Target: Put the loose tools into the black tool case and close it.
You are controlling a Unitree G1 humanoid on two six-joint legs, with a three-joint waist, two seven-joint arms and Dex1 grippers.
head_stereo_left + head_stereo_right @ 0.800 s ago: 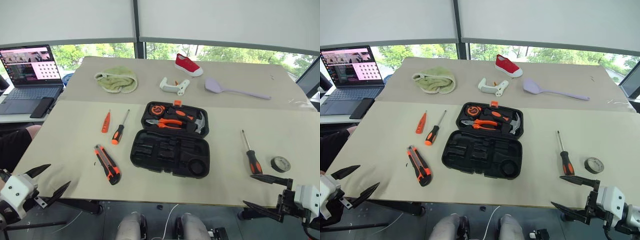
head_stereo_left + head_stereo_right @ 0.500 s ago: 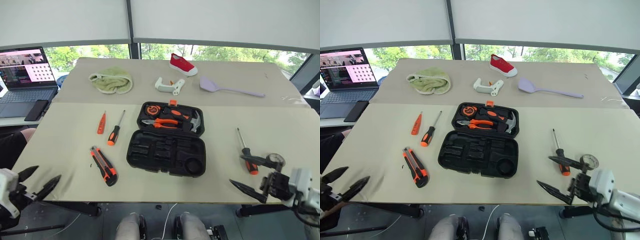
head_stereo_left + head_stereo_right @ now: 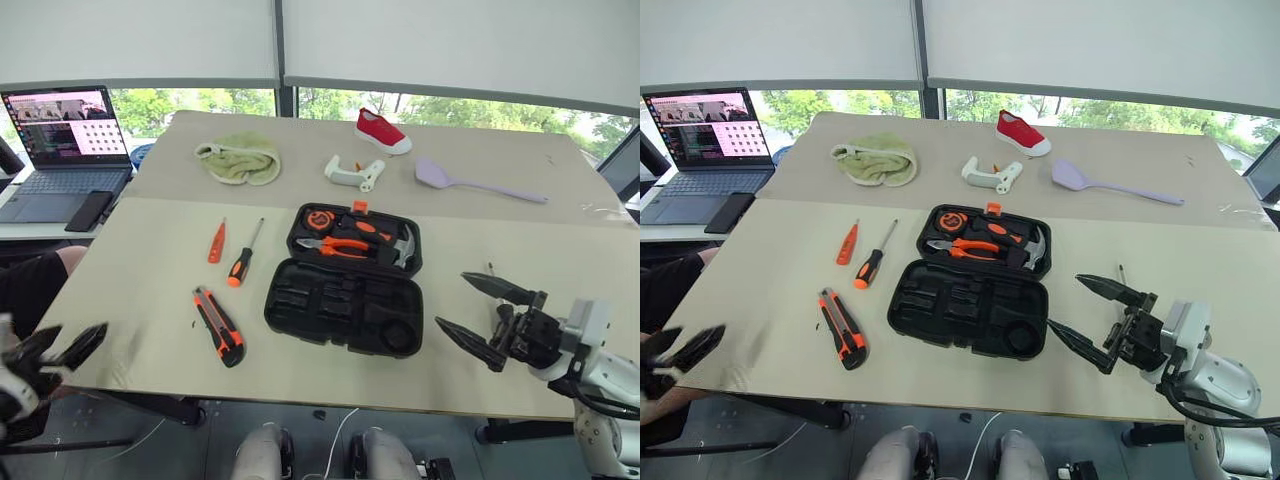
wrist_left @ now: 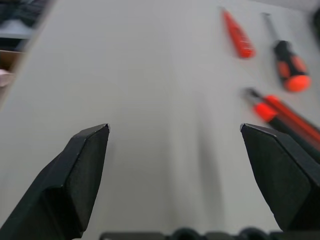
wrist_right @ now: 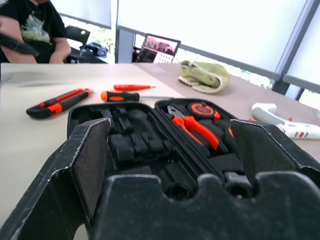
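The black tool case (image 3: 345, 283) lies open mid-table, with pliers, a hammer and a tape measure in its far half and bare slots in the near half. Left of it lie a slim orange screwdriver (image 3: 216, 242), a black-and-orange screwdriver (image 3: 240, 262) and an orange-black utility knife (image 3: 217, 326). My right gripper (image 3: 450, 299) hovers open just right of the case, pointing at it; a thin screwdriver shaft (image 3: 1121, 271) peeks out behind it. At the table's near left corner my left gripper (image 3: 80, 332) is open and holds nothing. The left wrist view shows the knife (image 4: 285, 115) ahead.
On the far table lie a green cloth (image 3: 240, 160), a white handled object (image 3: 352, 172), a red shoe (image 3: 381, 130) and a lilac spatula (image 3: 480, 182). A laptop (image 3: 62, 130) and phone (image 3: 90, 210) sit far left. A person (image 5: 30, 30) sits at the left.
My right gripper has risen from the near right edge and swung left toward the case, now covering the tools on the right. The left gripper stays near its corner. The camera shifted.
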